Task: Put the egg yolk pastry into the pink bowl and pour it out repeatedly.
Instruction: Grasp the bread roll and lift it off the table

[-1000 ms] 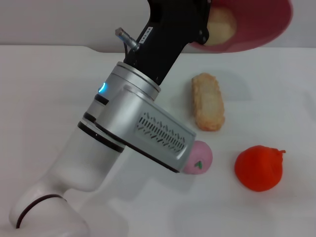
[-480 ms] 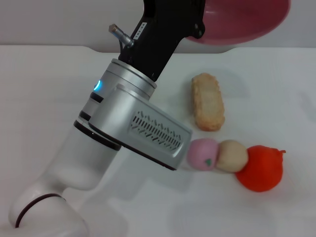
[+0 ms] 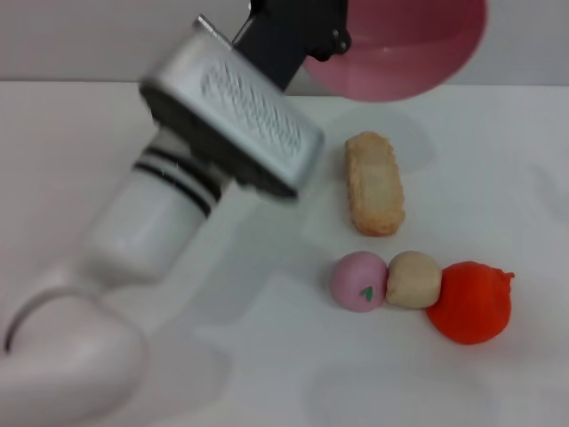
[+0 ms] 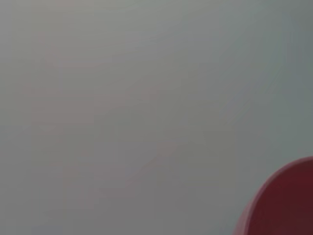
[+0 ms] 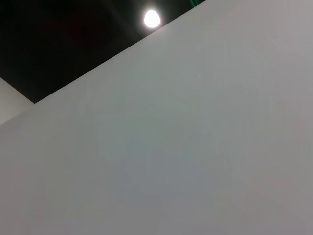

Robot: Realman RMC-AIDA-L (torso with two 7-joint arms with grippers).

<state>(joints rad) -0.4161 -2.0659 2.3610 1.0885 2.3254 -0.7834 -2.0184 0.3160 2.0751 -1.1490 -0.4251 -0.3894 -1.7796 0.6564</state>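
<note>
My left gripper (image 3: 336,36) holds the pink bowl (image 3: 400,44) by its rim, high above the far side of the table, tipped so its inside faces me. A piece of the bowl's rim also shows in the left wrist view (image 4: 283,205). The egg yolk pastry (image 3: 414,279) lies on the white table, touching a pink ball with a green mark (image 3: 358,281) on one side and an orange-red round object (image 3: 468,302) on the other. The right gripper is out of view.
A long tan bread (image 3: 374,182) lies on the table below the bowl, beyond the three round things. My left arm (image 3: 169,196) reaches across the left half of the table. The right wrist view shows a pale surface and, above it, a dark area with a bright lamp.
The pastry dropped out of the tipped bowl and came to rest between the pink ball and the orange-red object. The left arm turned its wrist and swung the bowl a little to the left.
</note>
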